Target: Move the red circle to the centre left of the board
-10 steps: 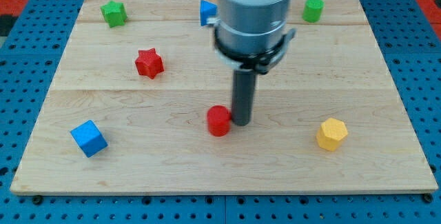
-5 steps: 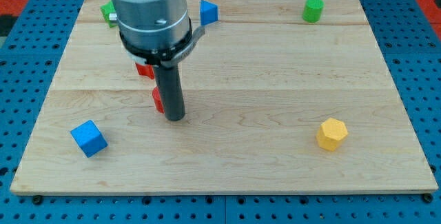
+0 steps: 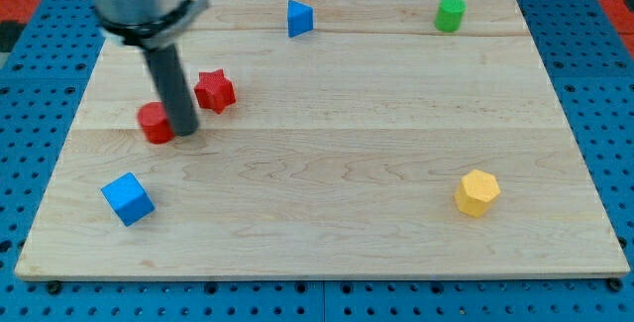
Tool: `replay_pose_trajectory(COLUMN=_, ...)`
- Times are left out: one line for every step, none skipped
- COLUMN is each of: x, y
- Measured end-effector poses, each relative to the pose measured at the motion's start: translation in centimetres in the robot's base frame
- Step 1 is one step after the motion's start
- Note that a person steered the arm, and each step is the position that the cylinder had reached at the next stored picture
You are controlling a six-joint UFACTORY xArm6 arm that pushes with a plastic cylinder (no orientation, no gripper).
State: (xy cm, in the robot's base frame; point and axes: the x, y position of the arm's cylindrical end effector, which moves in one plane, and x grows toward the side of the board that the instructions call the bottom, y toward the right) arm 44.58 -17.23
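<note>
The red circle (image 3: 156,123) has slid far left. The rod has no claw; its tip (image 3: 185,132) touches the circle's right side. Nearly there.

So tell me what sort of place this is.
Most likely a robotics lab bench: a wooden board lies on a blue perforated mounting plate, small coloured blocks such as the red circle are scattered on it, and my tip stands right beside that circle.
</note>
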Motion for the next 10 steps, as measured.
replay_pose_trajectory(x=1.4, y=-0.3)
replay_pose_trajectory(x=3.3, y=-6.5)
replay_pose_trajectory(x=2.9, y=-7.3)
replay_pose_trajectory(x=2.7, y=-6.7)
replay_pose_trajectory(x=3.2, y=-4.6)
replay_pose_trajectory(x=2.2, y=-1.6)
replay_pose_trajectory(x=-1.0, y=-3.3)
replay_pose_trajectory(x=-2.7, y=-5.4)
replay_pose_trajectory(x=-2.1, y=-5.4)
replay_pose_trajectory(x=-1.8, y=-5.3)
